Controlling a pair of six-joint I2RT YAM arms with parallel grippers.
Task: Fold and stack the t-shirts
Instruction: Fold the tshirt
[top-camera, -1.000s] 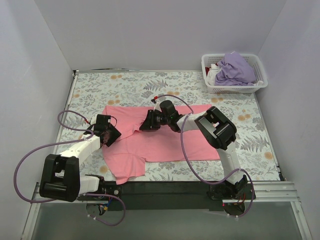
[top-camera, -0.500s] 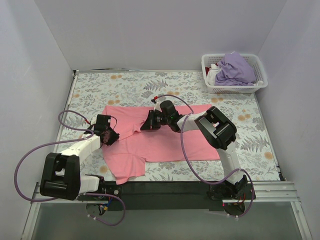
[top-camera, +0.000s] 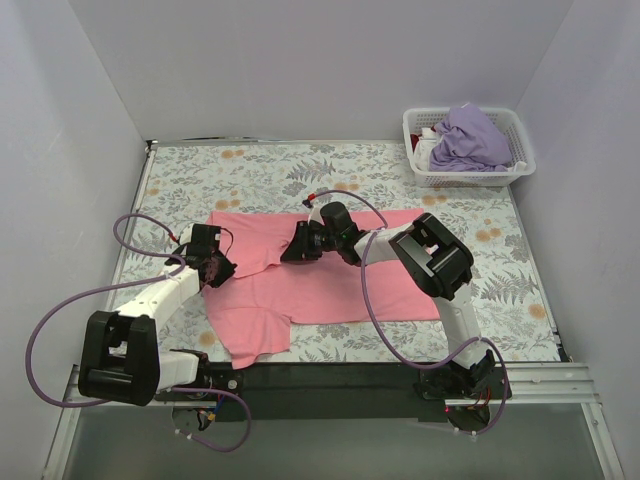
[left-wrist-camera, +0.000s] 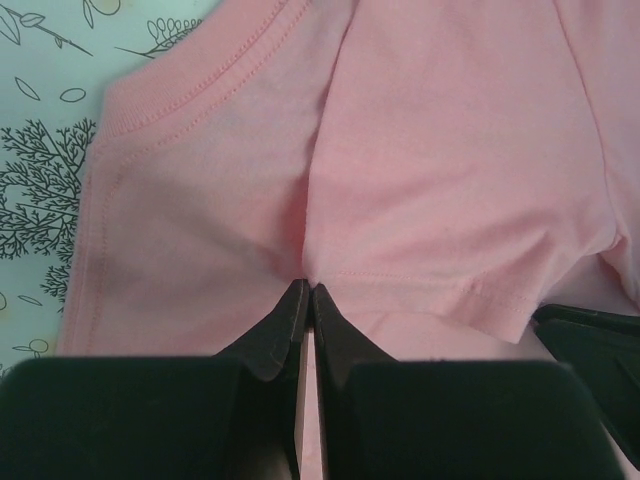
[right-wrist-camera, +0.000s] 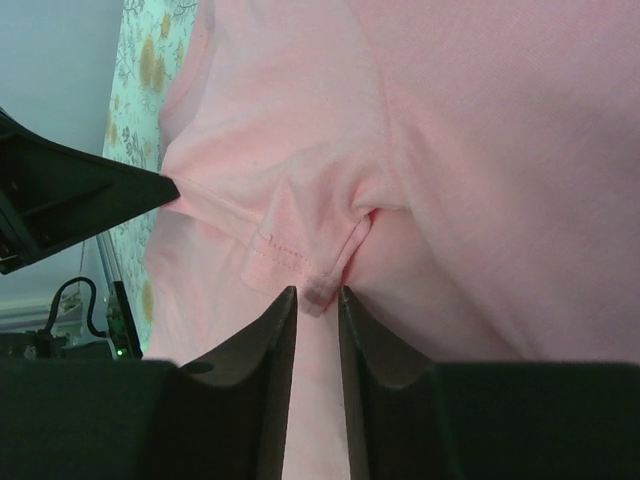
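White walls (top-camera: 300, 60) box in three sides of a table under a floral tablecloth (top-camera: 250, 165), where the pink shirt (top-camera: 340, 285) lies spread across the middle — bare tablecloth shows along the far edge and to the right, while its lower sleeve reaches the near edge. At the far right corner a white basket (top-camera: 425, 178) holds the lavender shirt (top-camera: 470, 135). The left gripper (left-wrist-camera: 307, 292) is pinched tight on a fold at the pink shirt's left edge, and the right gripper (right-wrist-camera: 318, 295) — near the top middle — is slightly open around a hemmed corner.
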